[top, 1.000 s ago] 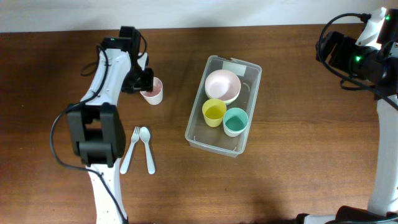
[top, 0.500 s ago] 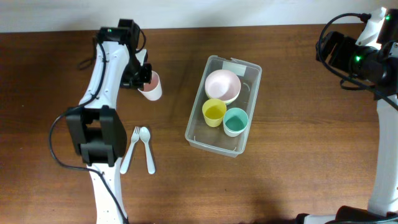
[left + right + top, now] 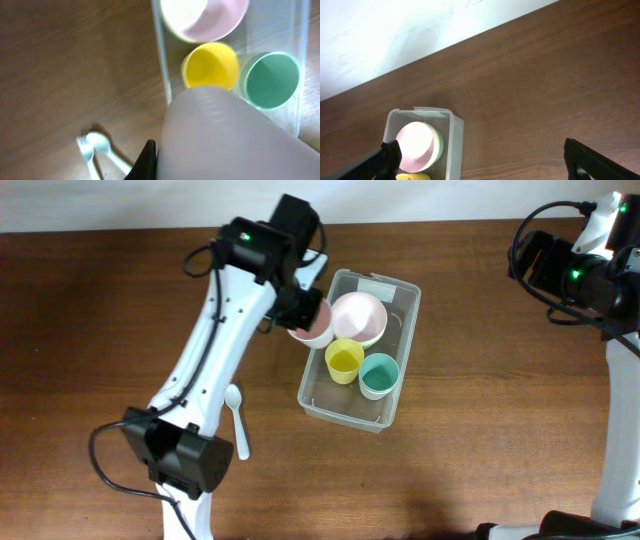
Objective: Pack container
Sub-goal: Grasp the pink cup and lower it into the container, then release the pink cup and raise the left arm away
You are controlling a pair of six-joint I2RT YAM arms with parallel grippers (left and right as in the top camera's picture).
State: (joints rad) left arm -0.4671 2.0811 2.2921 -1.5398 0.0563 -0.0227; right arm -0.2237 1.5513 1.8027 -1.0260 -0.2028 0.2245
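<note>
I was working over a dark wooden table (image 3: 480,430) with a white wall (image 3: 100,205) running behind its far edge. The container (image 3: 342,408) sat near the middle of the worktop, a little toward the far edge. It lay slightly askew, with its white label (image 3: 377,288) at the short end facing the wall.

Inside, a pink bowl (image 3: 360,317) filled the far half; from the right wrist camera it seemed to sit nested in a greenish bowl (image 3: 438,145). A yellow cup (image 3: 344,361) and a teal cup (image 3: 379,375) stood side by side in the middle, touching or very nearly so. The near end of the tub was bare.

My left gripper (image 3: 300,310) was clamped on a pink cup (image 3: 314,328), held over the container's left long wall just beside the pink bowl. In the left wrist view that cup (image 3: 220,135) filled the lower right of the picture. One dark finger (image 3: 145,162) showed against its side, and the yellow and teal cups lay below it.

Left of the container, toward the near edge, lay a pale spoon (image 3: 237,415). The wrist camera also showed a fork (image 3: 84,146) beside it.

My right gripper (image 3: 480,160) hung over the far right corner with its fingers spread wide and nothing between them.
</note>
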